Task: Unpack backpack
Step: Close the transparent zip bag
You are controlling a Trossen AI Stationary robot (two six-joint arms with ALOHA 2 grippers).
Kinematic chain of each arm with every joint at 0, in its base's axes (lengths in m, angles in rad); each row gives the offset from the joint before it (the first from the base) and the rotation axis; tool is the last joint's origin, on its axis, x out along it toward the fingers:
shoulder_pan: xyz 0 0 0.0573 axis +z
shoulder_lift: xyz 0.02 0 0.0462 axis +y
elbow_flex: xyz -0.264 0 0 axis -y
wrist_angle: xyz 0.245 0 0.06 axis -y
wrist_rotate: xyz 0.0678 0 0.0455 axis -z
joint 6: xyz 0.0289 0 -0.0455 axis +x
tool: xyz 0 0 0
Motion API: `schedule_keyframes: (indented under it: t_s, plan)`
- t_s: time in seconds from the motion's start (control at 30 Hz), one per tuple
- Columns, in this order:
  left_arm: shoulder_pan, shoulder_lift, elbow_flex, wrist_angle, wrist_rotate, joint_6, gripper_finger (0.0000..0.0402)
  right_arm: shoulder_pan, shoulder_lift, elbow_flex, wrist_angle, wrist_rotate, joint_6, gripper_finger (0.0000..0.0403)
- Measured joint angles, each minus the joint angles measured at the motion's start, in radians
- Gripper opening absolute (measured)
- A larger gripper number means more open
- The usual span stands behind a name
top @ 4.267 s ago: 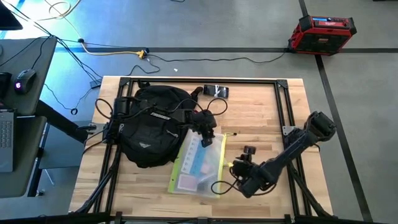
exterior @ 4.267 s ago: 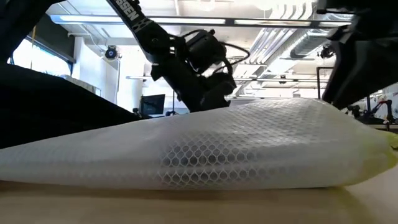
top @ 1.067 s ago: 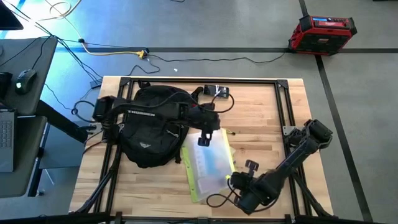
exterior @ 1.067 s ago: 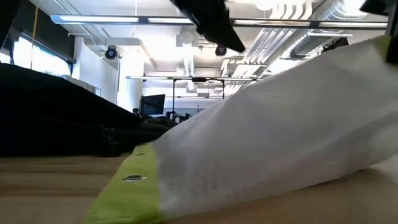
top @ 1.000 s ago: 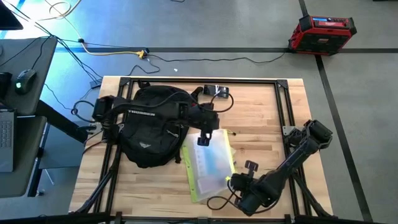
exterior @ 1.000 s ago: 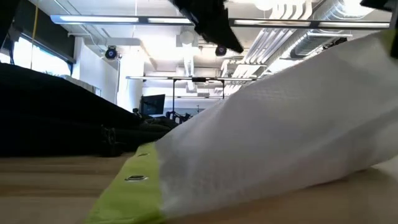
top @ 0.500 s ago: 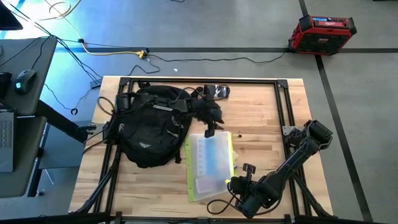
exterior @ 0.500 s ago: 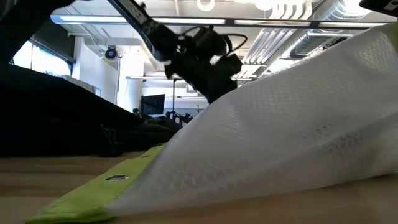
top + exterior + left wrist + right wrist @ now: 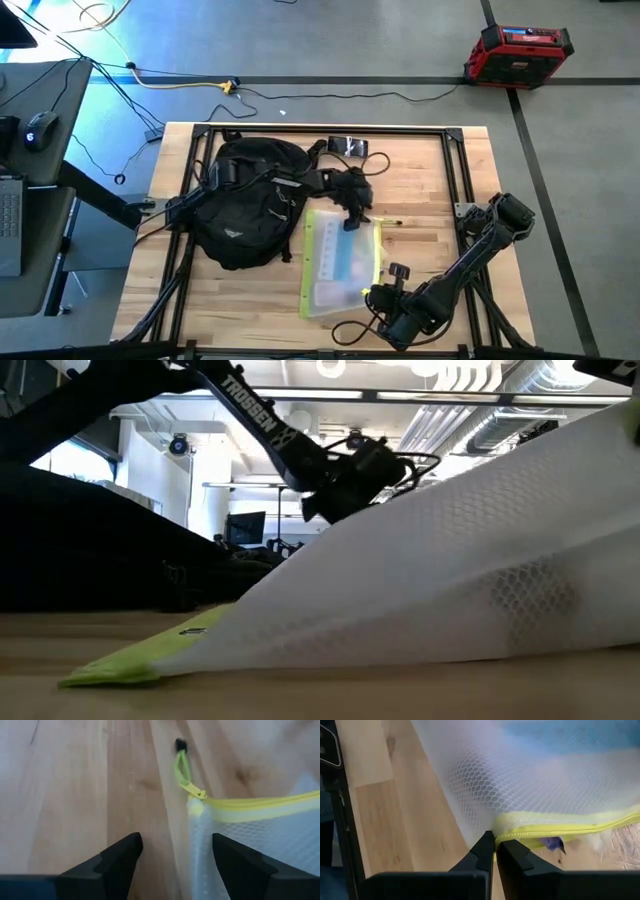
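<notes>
Black fabric marks the backpack (image 9: pixel 243 202), which lies on the left half of the wooden table (image 9: pixel 420 170), its straps trailing toward the centre. Just beside it to the right lies a translucent mesh pouch (image 9: pixel 340 264) with a yellow-green zipper edge, partly lifted off the wood and holding pale sheets. The left gripper (image 9: pixel 352 222) hangs over the pouch's far corner, between backpack and pouch; in its wrist view the fingers (image 9: pixel 117 861) stand spread apart with the pouch's side edge between them, above the yellow zipper pull (image 9: pixel 185 770) and bare wood. The right gripper (image 9: pixel 372 294) is at the pouch's near right corner, and its wrist view shows the fingers (image 9: pixel 482 851) pinched together on the yellow-green edge. In the low view that corner of the pouch is lifted off the table.
</notes>
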Motion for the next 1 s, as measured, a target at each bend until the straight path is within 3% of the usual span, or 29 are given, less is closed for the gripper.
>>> schedule_keyframes:
  t_s: [0.1,0.23,0.3,0.73,1.0]
  plan:
    - [-0.019,0.023,0.037,-0.08,-0.07,0.034,0.0178,0.0,0.0,0.0,-0.002,0.011,-0.001,0.0]
    - [-0.035,0.036,0.064,-0.117,-0.09,0.065,0.0047,-0.001,0.001,0.0,-0.001,0.031,0.0,0.0]
    - [-0.039,0.033,0.08,-0.139,-0.093,0.056,0.0016,0.0,0.001,0.0,0.001,0.038,0.0,0.0]
    - [-0.159,-0.241,0.08,-0.391,-0.368,0.132,0.0,0.048,0.001,0.0,-0.016,0.013,0.035,0.0]
    - [-0.265,-0.352,0.055,-0.573,-0.536,0.093,0.0,0.079,0.001,0.0,-0.093,-0.097,0.037,0.0]
